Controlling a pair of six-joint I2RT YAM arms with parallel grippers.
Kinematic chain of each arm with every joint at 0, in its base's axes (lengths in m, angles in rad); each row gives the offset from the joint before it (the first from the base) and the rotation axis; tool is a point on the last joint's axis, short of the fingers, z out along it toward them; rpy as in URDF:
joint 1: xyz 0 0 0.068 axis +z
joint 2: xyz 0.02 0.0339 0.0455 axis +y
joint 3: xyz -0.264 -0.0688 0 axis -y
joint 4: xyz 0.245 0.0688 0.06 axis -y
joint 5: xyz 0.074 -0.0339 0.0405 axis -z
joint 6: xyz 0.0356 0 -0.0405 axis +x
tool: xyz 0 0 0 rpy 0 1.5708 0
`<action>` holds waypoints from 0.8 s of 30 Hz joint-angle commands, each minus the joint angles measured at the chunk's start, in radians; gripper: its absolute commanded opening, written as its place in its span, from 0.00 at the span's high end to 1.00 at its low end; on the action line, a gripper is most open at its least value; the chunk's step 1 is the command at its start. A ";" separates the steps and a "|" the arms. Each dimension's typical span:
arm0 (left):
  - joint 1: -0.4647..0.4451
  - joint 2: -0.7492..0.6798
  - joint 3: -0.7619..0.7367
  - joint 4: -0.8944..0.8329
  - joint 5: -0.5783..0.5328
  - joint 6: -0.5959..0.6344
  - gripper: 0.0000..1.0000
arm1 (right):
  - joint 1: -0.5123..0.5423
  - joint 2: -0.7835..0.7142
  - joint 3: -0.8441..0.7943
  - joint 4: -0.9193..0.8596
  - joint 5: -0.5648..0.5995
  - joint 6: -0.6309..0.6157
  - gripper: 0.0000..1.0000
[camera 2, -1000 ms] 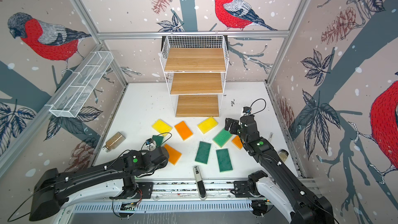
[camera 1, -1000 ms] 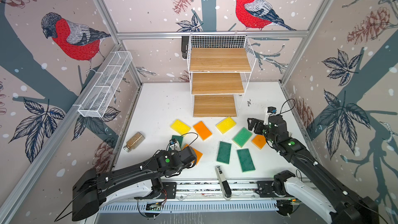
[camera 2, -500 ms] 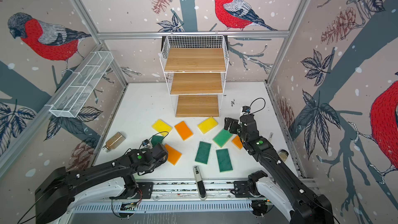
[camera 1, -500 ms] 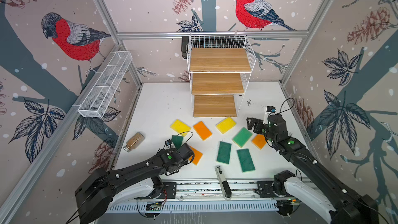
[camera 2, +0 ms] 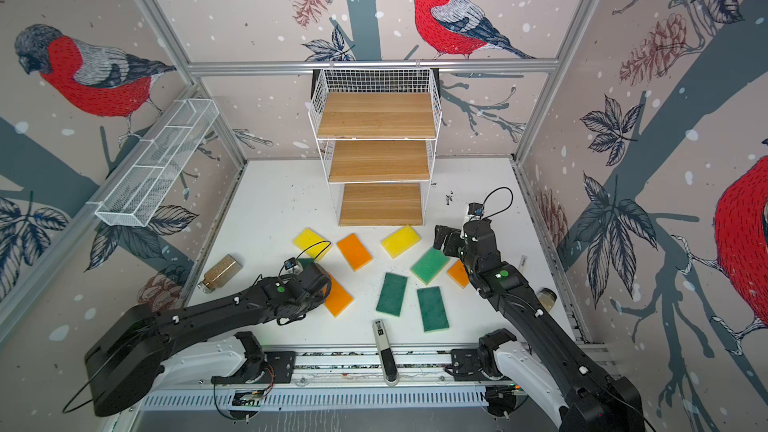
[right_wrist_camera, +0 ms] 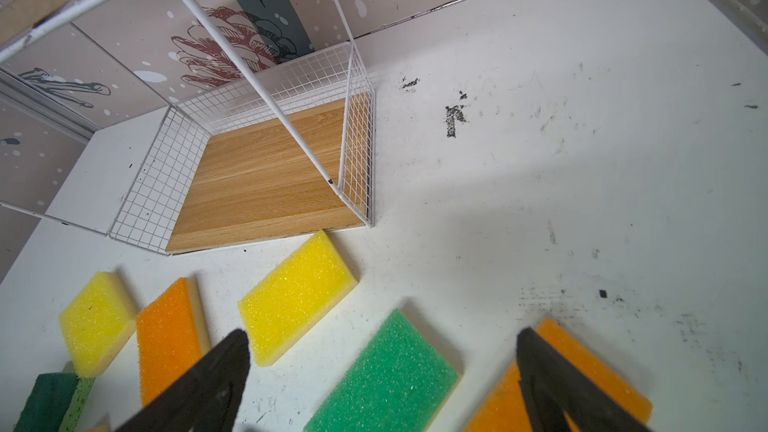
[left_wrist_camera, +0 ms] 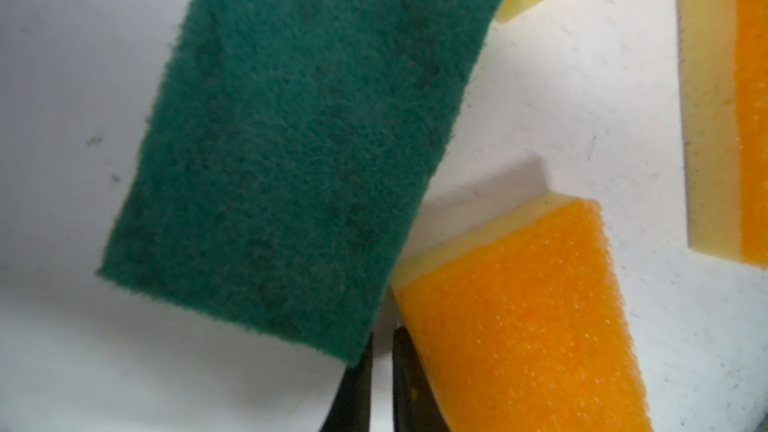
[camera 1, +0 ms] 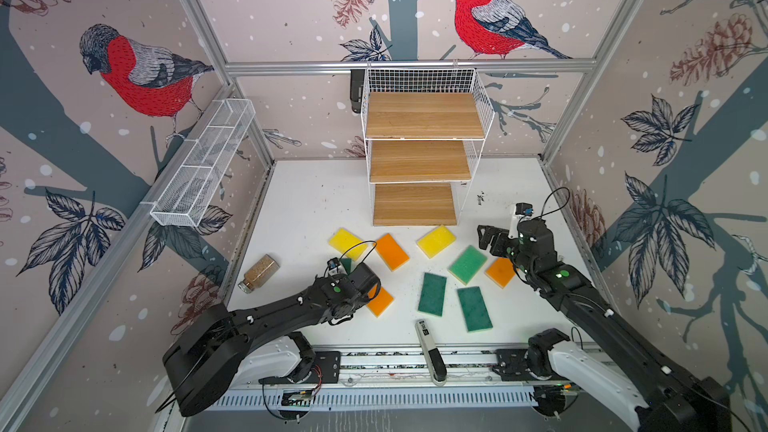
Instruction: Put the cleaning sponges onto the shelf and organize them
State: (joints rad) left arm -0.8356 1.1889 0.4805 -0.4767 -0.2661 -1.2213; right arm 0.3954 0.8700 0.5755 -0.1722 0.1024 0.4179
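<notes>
- A white mesh trough (camera 1: 203,168) is fixed along the left wall, and a small jar (camera 1: 259,272) is lying on its side at the left edge of the table (camera 1: 316,201) (neither belongs to the job).
- The left gripper (left_wrist_camera: 382,338) is set low at the near left. Its jaws are pressed together with nothing seen between them, at the corner of a dark green sponge (left_wrist_camera: 291,139) and just beside an orange sponge (left_wrist_camera: 519,317).
- The cleaning sponges (camera 1: 436,241) are scattered flat on the table, all nearer than the shelf (camera 1: 419,160), whose three wooden boards are bare.
- Each sponge is judged light, soft and springy. It is best taken across its short width, by the side edges, so that it is not folded.
- The right gripper (right_wrist_camera: 380,347) is spread wide at the right, and a light green sponge (right_wrist_camera: 386,371) is framed between its jaws in the wrist view.
- The table is white, flat and scuffed. Free room is left beside the shelf, though patterned walls close in on both sides.
</notes>
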 commanded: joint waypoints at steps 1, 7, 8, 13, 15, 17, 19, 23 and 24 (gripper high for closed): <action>0.009 0.054 0.041 0.022 -0.010 0.076 0.83 | 0.000 0.000 0.006 -0.003 0.013 -0.008 0.01; 0.011 0.190 0.150 -0.006 -0.015 0.159 0.83 | -0.005 -0.002 0.006 -0.017 0.016 -0.009 0.01; 0.010 0.205 0.161 -0.002 -0.016 0.166 0.83 | -0.005 -0.003 0.006 -0.018 0.017 -0.008 0.01; 0.010 0.252 0.209 0.024 -0.008 0.226 0.84 | -0.008 -0.009 0.004 -0.021 0.017 -0.007 0.00; 0.011 0.272 0.231 0.026 -0.001 0.256 0.84 | -0.009 -0.008 0.004 -0.021 0.016 -0.004 0.01; 0.011 0.292 0.249 0.033 0.000 0.290 0.84 | -0.009 -0.009 0.001 -0.022 0.015 -0.005 0.00; 0.010 0.303 0.263 0.037 0.003 0.310 0.82 | -0.011 -0.007 0.000 -0.022 0.012 -0.004 0.01; 0.011 0.296 0.293 -0.037 -0.032 0.298 0.73 | -0.011 -0.012 0.001 -0.032 0.012 -0.003 0.01; 0.010 0.283 0.293 -0.051 -0.037 0.297 0.69 | -0.012 -0.015 0.000 -0.032 0.012 -0.002 0.00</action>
State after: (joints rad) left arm -0.8276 1.4902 0.7624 -0.4656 -0.2691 -0.9428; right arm 0.3851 0.8612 0.5743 -0.1986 0.1055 0.4179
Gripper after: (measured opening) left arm 0.280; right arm 0.995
